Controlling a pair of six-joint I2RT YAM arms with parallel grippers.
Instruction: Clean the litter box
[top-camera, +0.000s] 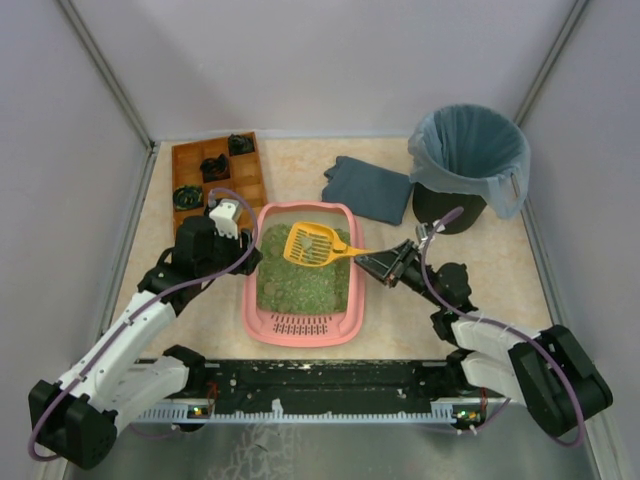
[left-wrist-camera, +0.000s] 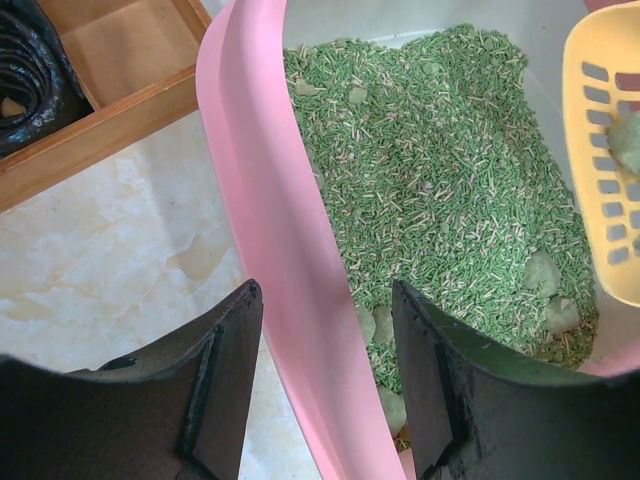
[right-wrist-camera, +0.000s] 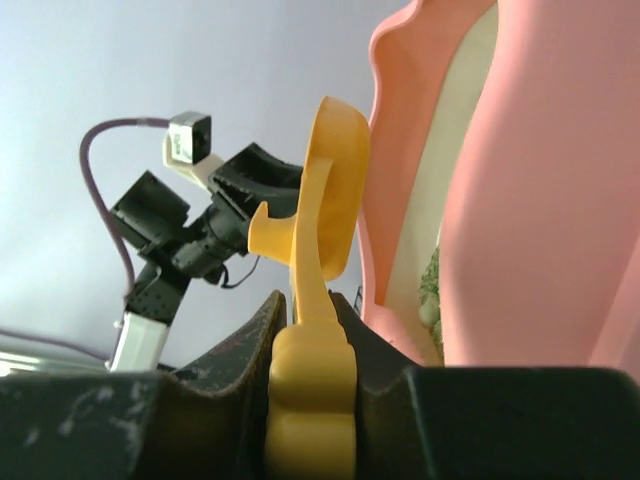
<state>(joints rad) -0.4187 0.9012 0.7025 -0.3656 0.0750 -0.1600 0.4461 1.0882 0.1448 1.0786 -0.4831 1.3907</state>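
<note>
Writing: none legible on anything.
Box (top-camera: 301, 325): pink tray, rounded corners, slotted grille at near end, green litter (left-wrist-camera: 440, 170) with pale clumps; sits mid-table between the arms.
Left gripper (left-wrist-camera: 325, 385): jaws straddle the box's left rim, contact unclear.
Right gripper (right-wrist-camera: 310, 340): clamped on the handle of the yellow scoop (top-camera: 312, 245), held over the litter.

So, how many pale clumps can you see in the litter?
About 7 clear in the left wrist view: two near the scoop, three by the right jaw, two at the far end. More may be buried.
</note>
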